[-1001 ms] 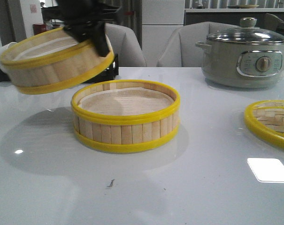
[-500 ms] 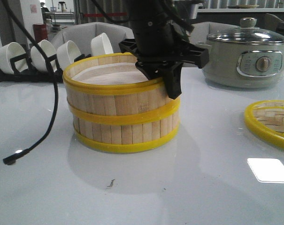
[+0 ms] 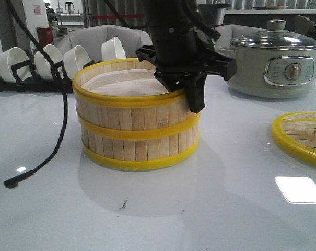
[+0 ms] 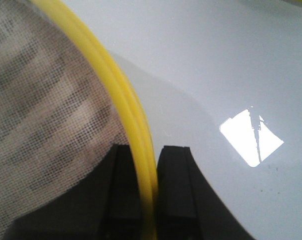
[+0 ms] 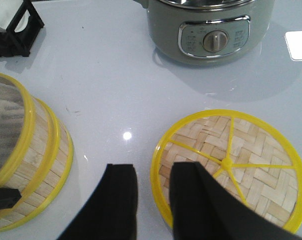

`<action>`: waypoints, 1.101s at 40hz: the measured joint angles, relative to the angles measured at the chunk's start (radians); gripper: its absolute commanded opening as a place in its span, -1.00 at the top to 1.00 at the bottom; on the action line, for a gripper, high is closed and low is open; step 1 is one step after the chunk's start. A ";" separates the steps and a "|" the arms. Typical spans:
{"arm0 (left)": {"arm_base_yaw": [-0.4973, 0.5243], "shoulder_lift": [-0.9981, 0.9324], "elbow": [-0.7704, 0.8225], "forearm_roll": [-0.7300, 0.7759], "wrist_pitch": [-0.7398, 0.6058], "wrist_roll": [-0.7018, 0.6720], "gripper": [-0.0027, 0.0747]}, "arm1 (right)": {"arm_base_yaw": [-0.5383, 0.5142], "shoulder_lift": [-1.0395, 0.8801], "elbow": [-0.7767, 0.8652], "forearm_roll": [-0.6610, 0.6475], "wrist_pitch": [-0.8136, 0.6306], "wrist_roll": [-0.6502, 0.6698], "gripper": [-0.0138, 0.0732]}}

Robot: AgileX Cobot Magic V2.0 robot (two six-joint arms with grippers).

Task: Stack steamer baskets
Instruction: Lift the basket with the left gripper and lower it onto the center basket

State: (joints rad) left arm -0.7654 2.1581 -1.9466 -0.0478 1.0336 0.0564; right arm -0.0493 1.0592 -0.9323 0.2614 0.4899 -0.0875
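Stacking step was nearly done: upper yellow-banded bamboo steamer basket (image 3: pixel 130 102) sat on lower matching basket (image 3: pixel 139 149) mid glossy white table (image 3: pixel 225 209). Left gripper (image 4: pixel 147 192) clamped its rim; letting go judged next. Right gripper (image 5: pixel 153 195), fingers parted and empty, hovered at woven yellow-rimmed lid (image 5: pixel 229 167).

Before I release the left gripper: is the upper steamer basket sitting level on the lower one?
Nearly level: upper basket rests on lower basket, bands roughly parallel. Left gripper pinches its rim.
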 measured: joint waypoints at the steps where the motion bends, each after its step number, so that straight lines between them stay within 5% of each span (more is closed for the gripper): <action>1: 0.000 0.000 0.000 0.002 0.000 0.000 0.70 | 0.000 0.000 0.000 0.000 0.000 0.000 0.00; 44: 0.051 0.009 -0.002 -0.058 -0.054 -0.004 0.63 | 0.000 0.014 0.000 0.000 0.002 0.000 0.00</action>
State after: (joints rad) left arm -0.7145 2.1668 -1.9490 -0.1062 0.9794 0.0520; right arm -0.0493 1.0735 -0.9323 0.2614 0.4924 -0.0875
